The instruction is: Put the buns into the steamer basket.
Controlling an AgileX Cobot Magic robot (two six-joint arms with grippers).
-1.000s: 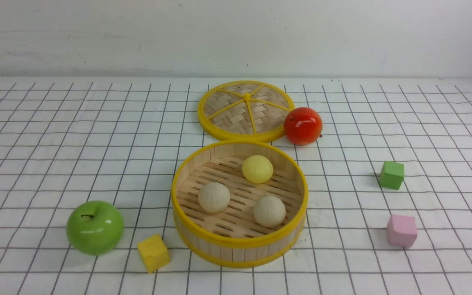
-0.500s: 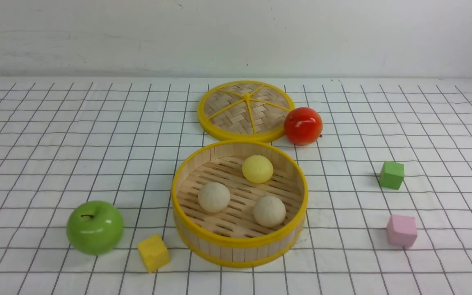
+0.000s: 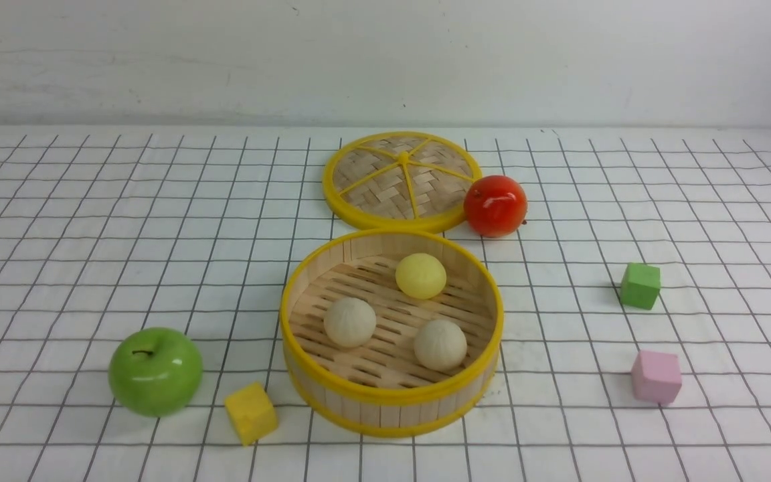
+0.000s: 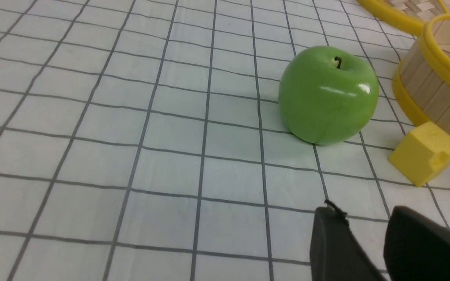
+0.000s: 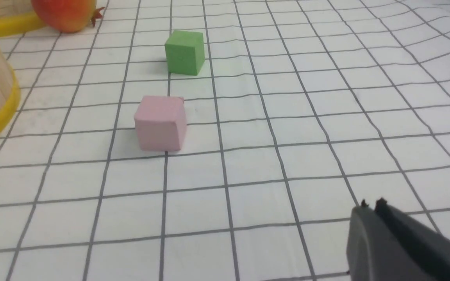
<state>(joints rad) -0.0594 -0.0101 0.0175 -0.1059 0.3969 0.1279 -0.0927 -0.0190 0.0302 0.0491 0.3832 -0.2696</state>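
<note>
All three buns [image 3: 419, 275] sit on the floor of the steamer basket [image 3: 391, 396], so the job looks done. The left gripper [image 4: 365, 218] has its fingers a little apart and empty; the right gripper [image 5: 371, 203] seems pinched closed, holding nothing.

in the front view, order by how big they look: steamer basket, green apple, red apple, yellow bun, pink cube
1. steamer basket
2. green apple, nearer the camera
3. red apple, farther off, so true size against the green one is unsure
4. yellow bun and pink cube look alike
</note>
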